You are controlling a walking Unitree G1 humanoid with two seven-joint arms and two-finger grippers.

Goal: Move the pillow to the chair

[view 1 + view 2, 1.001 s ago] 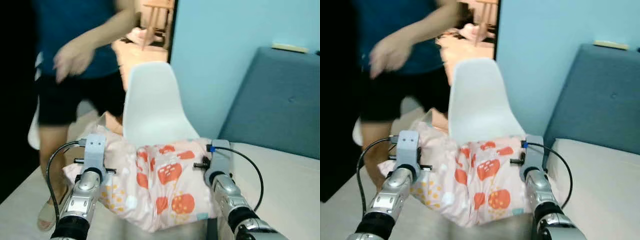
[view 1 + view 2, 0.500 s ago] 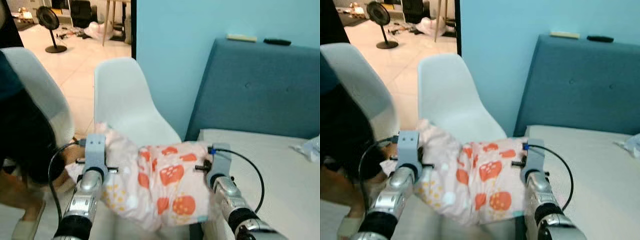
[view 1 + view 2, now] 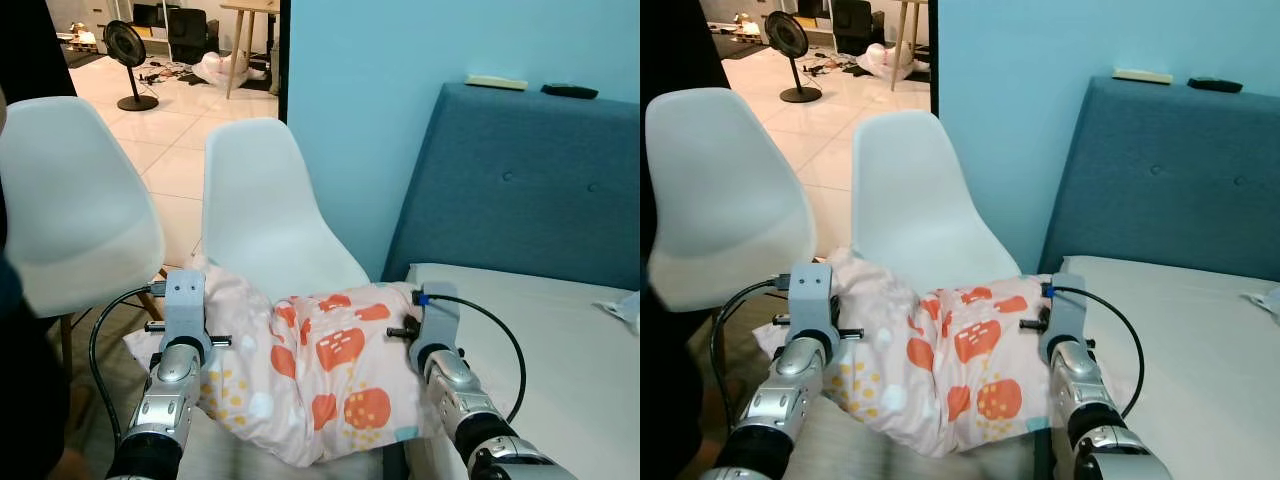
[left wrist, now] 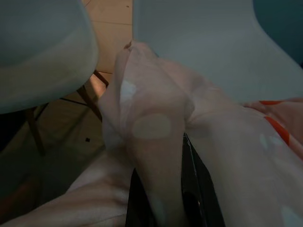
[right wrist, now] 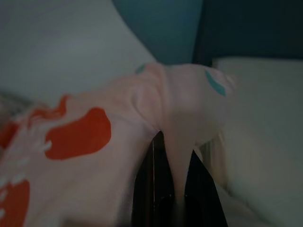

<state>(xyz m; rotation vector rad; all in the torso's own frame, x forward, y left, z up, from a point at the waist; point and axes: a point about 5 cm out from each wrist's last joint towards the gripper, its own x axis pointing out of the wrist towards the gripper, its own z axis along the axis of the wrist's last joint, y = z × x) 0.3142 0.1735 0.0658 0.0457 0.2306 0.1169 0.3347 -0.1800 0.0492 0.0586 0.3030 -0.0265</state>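
Both grippers hold the pillow (image 3: 320,375) up between them, in front of the robot. Left gripper (image 4: 163,189) is pinched tight on the pillow's left edge: the pink fabric is bunched and squeezed between its two black fingers (image 4: 196,189), with a fold rising above them. Right gripper (image 5: 173,182) is likewise clamped on the right edge, a thin ridge of cloth caught between its fingers (image 5: 149,189).

At the far left stands a white chair (image 3: 70,210), partly hidden behind a dark shape at the frame's edge. Next to it, directly behind the pillow, is a second white chair (image 3: 265,205); the pillow's upper edge overlaps its seat in the head views. To the right lies a bed (image 3: 560,340) with a blue headboard (image 3: 530,190) against a light blue wall (image 3: 370,90).
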